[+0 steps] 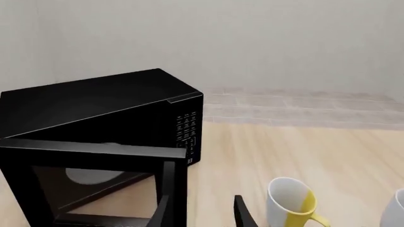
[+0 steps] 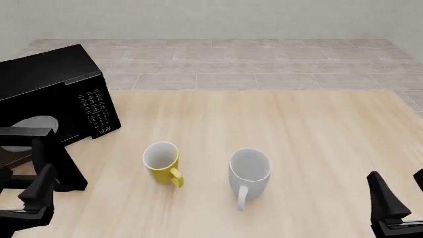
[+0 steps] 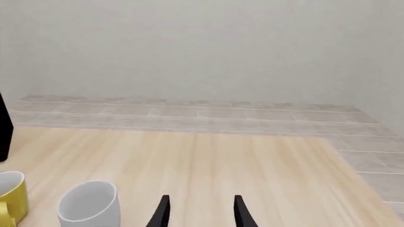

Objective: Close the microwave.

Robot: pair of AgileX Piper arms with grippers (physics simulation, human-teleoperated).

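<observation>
Both grippers hang low at the table's near edge with fingers spread and nothing held: the left gripper (image 2: 23,191) just beside the free edge of the swung-out door (image 2: 46,158), the right gripper (image 2: 403,196) well apart at the right. Between them stand a yellow mug (image 2: 162,162) and a white mug (image 2: 250,172). Farther back left sits the microwave (image 2: 49,91), cavity exposed; bare table (image 2: 297,124) lies to its right.

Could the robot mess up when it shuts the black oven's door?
Maybe. The left tool sits beside the open door of the microwave, so a crooked push might slide the whole oven instead. A wide swing might also bump the yellow mug, which stands near the door.
</observation>
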